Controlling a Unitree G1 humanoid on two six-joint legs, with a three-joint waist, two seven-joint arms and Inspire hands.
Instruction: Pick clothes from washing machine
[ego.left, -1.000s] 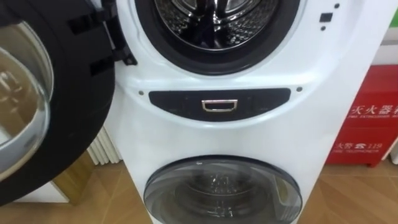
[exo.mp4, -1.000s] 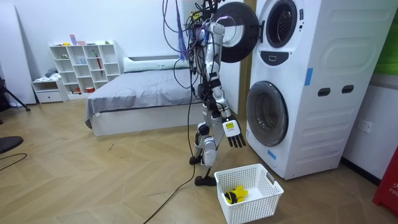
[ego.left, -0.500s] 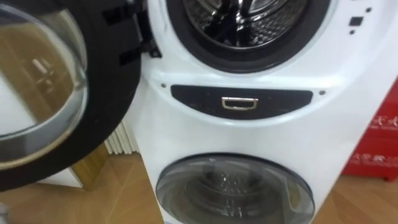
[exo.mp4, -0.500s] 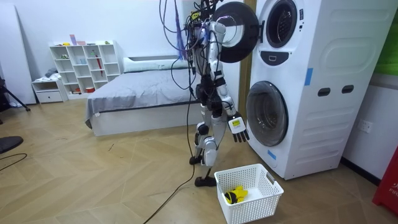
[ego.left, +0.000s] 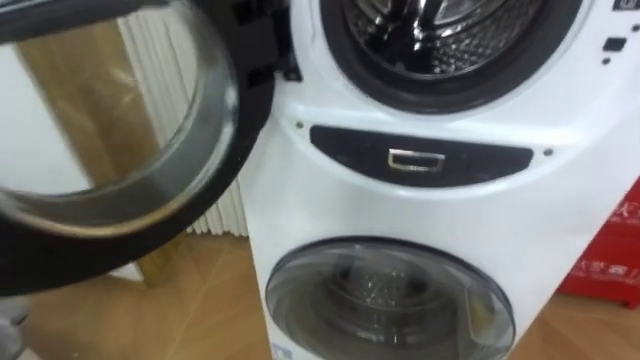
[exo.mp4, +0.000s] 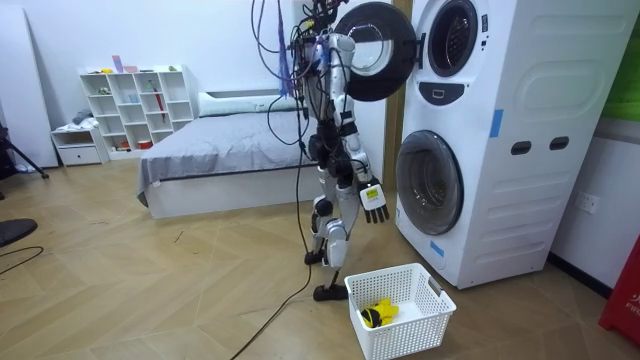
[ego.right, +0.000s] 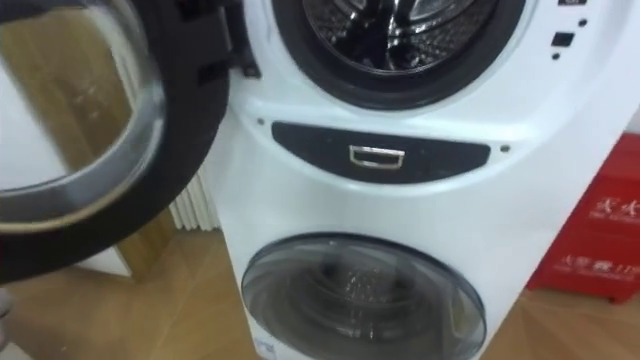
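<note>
I stand facing a white stacked washing machine. Its upper round door is swung open to my left, black-rimmed with a glass bowl. The upper drum is open, and what shows of it is bare shiny metal. The lower door is shut. My right hand hangs in front of me at hip height, open, fingers straight and holding nothing. A yellow piece of clothing lies in the white basket on the floor by my feet.
A dark control panel with a small metal handle sits between the two drums. A white radiator stands to the left of the machine and a red box to its right. Behind me are a bed and white shelves.
The eye view has shifted, so the machine sits further right and the open door takes up more of the left. In the room view my right hand has risen slightly and drawn back toward my body.
</note>
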